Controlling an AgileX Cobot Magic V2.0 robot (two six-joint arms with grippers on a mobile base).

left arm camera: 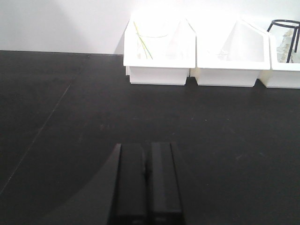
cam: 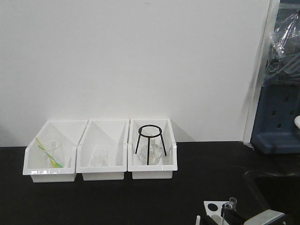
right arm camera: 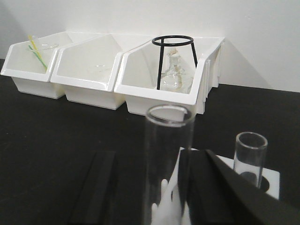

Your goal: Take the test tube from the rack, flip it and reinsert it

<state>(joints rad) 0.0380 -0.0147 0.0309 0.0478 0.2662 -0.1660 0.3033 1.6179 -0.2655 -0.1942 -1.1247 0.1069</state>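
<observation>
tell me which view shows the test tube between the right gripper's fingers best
The right wrist view: the test tube stands upright and close, mouth up, between the right gripper fingers. The front view catches only a rim by the rack at the bottom edge. The left wrist view does not show it.

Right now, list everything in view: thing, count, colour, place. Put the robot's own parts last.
Bins: three, white, in a row against the wall.
Tripod stand: one, black, right bin.
Beakers: clear, inside the bins; count unclear.
Straws: yellow-green, left bin.
Rack: one, white, near right on the table.
Test tubes: two, clear, upright at the rack.
Table: one, black.
Left end effector: black, shut, empty.
Right end effector: black, open around the nearer tube.
</observation>
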